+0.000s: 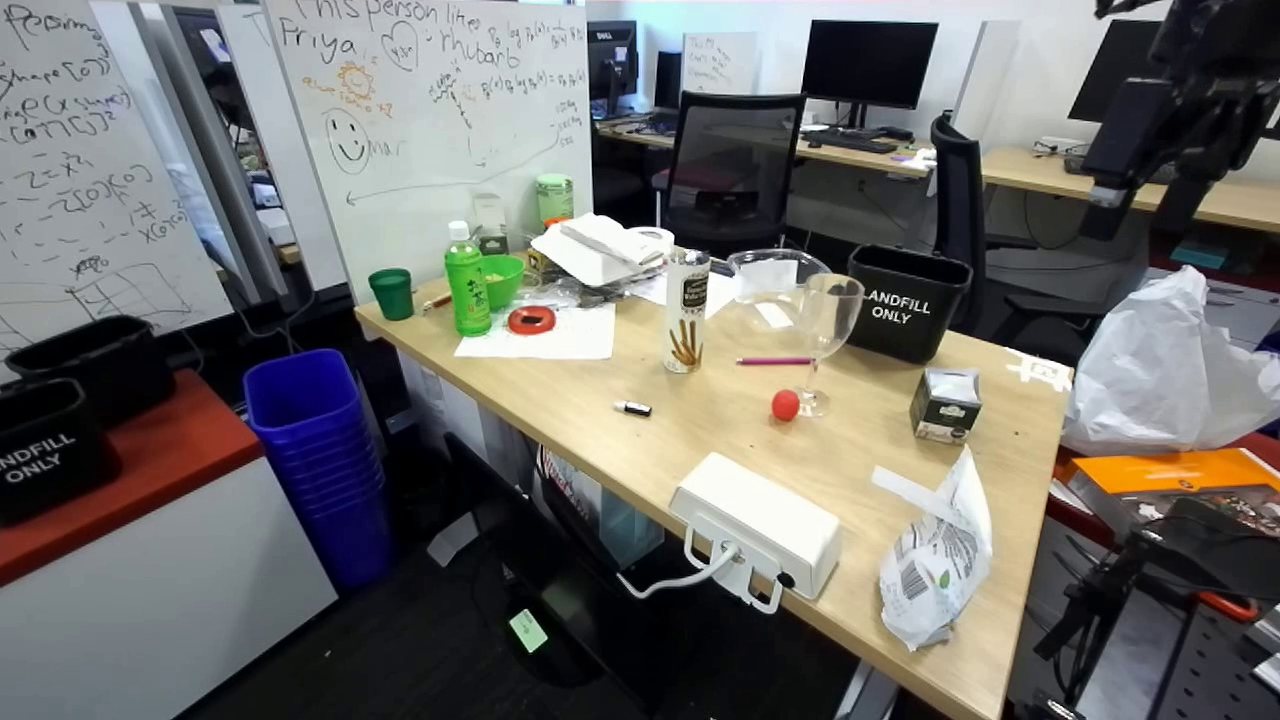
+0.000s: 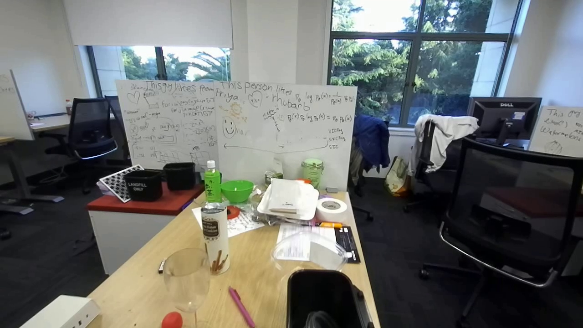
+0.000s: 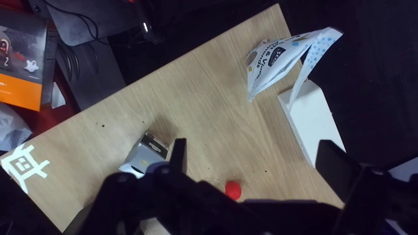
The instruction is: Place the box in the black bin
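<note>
The box (image 1: 946, 405) is small, dark and cube-like with a pale top. It stands upright on the table; it also shows in the wrist view (image 3: 155, 146), partly covered by my left-hand finger. The black bin (image 1: 905, 305), lettered "LANDFILL ONLY", stands on the table behind the box. In an exterior view it shows from above (image 2: 294, 291), cut off by the frame edge, with something dark and shiny inside. My gripper (image 3: 253, 141) is open and empty, high above the table. In an exterior view it hangs at the upper right (image 1: 1145, 205), apart from the box.
A clear wine glass (image 1: 830, 310) and red ball (image 1: 785, 405) stand near the box. A white snack bag (image 1: 940, 570) and white flat box (image 1: 760, 515) sit toward the front. A tall cookie can (image 1: 686, 310) stands mid-table. Other black bins (image 1: 45, 440) sit on a red-topped cabinet.
</note>
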Robot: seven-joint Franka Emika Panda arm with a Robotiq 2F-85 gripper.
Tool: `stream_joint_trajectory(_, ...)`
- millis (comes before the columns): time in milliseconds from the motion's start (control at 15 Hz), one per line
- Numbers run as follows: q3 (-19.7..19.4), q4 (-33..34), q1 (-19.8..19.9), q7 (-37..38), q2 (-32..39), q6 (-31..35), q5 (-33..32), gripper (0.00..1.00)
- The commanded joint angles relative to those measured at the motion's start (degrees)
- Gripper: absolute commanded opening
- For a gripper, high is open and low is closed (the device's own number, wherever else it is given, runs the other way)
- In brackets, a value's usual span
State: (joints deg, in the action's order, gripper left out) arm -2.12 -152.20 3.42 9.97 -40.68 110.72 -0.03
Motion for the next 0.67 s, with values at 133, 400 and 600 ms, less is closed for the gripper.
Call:
stream_joint_trajectory(133, 0.9, 0.1, 0.7, -0.4, -0.7, -0.2, 0.4, 1.0)
stream_joint_trajectory(400, 0.5, 0.3, 1.6, 1.0, 1.2, 1.1, 0.6, 1.0)
stream_joint_trajectory(600, -1.5, 1.3, 3.2, 2.4, 6.2, 3.3, 1.8, 1.0)
